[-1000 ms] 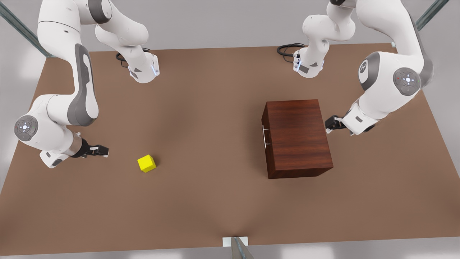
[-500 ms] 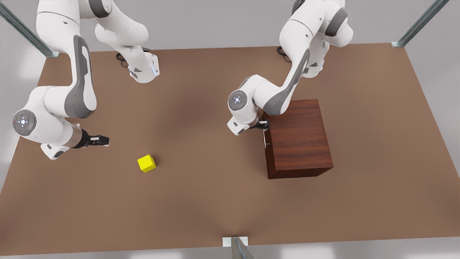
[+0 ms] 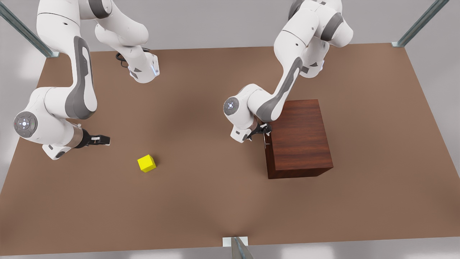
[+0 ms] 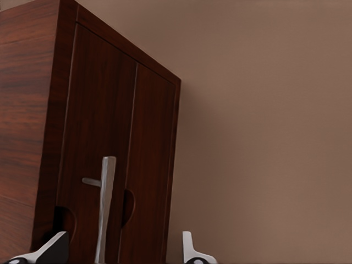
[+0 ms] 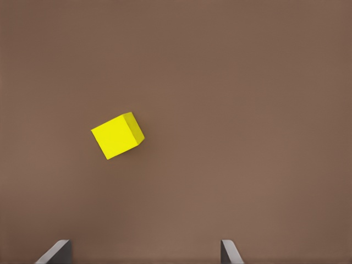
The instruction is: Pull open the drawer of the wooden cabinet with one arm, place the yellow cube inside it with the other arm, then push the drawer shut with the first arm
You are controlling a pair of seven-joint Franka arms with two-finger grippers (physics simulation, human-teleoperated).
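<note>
the table (image 3: 201,201) carries the cabinet (image 3: 298,136) at the front view's right, its drawer (image 4: 118,165) closed. the left gripper (image 3: 265,130) is at the handle (image 4: 104,206), fingers spread to either side of the bar, not yet clamped; closing off-centre could let it slip off. the right gripper (image 3: 102,140) waits, released, near the cube (image 3: 146,163) on the bare table.

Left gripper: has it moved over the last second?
Yes. The left gripper swung from the wooden cabinet's far side, on the front view's right, around to its handle, fingers open astride it.
</note>
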